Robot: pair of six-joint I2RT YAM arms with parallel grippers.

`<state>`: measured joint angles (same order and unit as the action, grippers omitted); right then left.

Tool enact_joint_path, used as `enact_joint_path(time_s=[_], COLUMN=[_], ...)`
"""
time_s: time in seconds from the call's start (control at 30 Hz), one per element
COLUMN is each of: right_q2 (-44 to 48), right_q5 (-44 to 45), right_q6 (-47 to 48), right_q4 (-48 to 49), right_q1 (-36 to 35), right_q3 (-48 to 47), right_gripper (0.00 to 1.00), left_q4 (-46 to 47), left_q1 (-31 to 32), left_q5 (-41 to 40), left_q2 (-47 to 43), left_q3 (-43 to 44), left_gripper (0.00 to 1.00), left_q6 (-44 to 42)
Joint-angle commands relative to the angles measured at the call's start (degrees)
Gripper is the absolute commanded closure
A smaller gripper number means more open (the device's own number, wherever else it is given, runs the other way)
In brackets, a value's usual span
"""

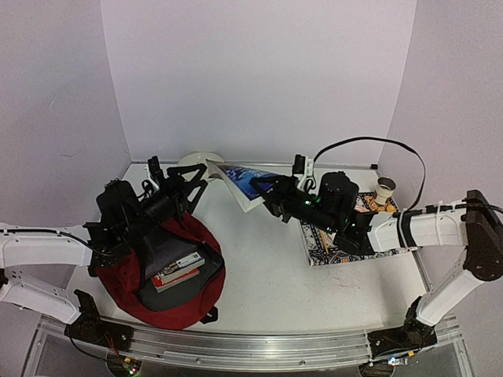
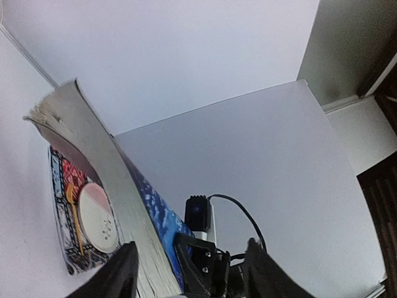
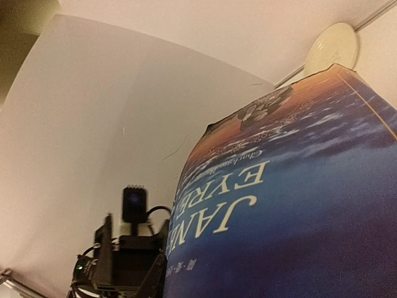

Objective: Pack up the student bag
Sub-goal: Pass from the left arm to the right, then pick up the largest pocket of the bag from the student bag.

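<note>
Loads of open table [image 1: 267,267] between bag [image 1: 196,302] and right arm [image 1: 409,232]; bag mouth crowded by left arm [image 1: 118,220], books [image 1: 179,271]; raised book [image 1: 244,181] behind.

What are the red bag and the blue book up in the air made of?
The bag looks like soft matte fabric: it slumps and folds. The book seems to be a paperback: smooth printed card cover that bows slightly, with paper page edges showing.

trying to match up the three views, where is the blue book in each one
top: book in mid-air at centre, between the two arms
left wrist: book at left, page edge facing us
right wrist: book cover fills the right half
shared: white disc at the back wall, top and right wrist only
</note>
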<state>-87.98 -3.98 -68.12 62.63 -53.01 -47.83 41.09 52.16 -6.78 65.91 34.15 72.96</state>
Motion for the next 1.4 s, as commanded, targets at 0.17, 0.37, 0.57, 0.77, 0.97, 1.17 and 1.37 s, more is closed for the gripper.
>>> enact_joint_path(time_s=[0.17,0.37,0.57,0.77,0.97,1.17,1.37], right_q2=[9.31,11.50,12.66,13.84,14.74,14.37,13.08], right_q5=[-1.53,-4.49,-6.67,-8.98,-9.85,-11.15,-11.65], right_q6=[2.52,4.13,5.04,6.51,7.64,8.29,8.44], right_q4=[10.16,7.42,5.22,3.49,1.79,1.70,1.70], right_q1=[4.33,5.69,5.98,5.96,5.92,5.93,5.95], right_q3=[2.48,3.67,4.56,4.96,5.12,4.63,3.79], right_gripper=[1.00,1.00,1.00,1.00,1.00,1.00,1.00], left_q4=[-30.08,-59.35,-77.50,-89.73,-98.93,-102.06,-103.09], left_q1=[-3.92,-5.86,-9.02,-10.35,-10.41,-10.29,-9.25], left_q5=[-0.56,-5.76,-9.25,-11.03,-7.98,-5.54,-5.21], left_q2=[-9.17,-5.29,-0.09,6.51,14.89,18.65,22.51], left_q3=[7.75,21.08,30.60,37.62,42.88,42.64,41.06], left_gripper=[0.21,0.12,0.09,0.08,0.08,0.07,0.07], left_q6=[-19.92,-30.46,-37.54,-44.82,-49.96,-51.79,-53.28])
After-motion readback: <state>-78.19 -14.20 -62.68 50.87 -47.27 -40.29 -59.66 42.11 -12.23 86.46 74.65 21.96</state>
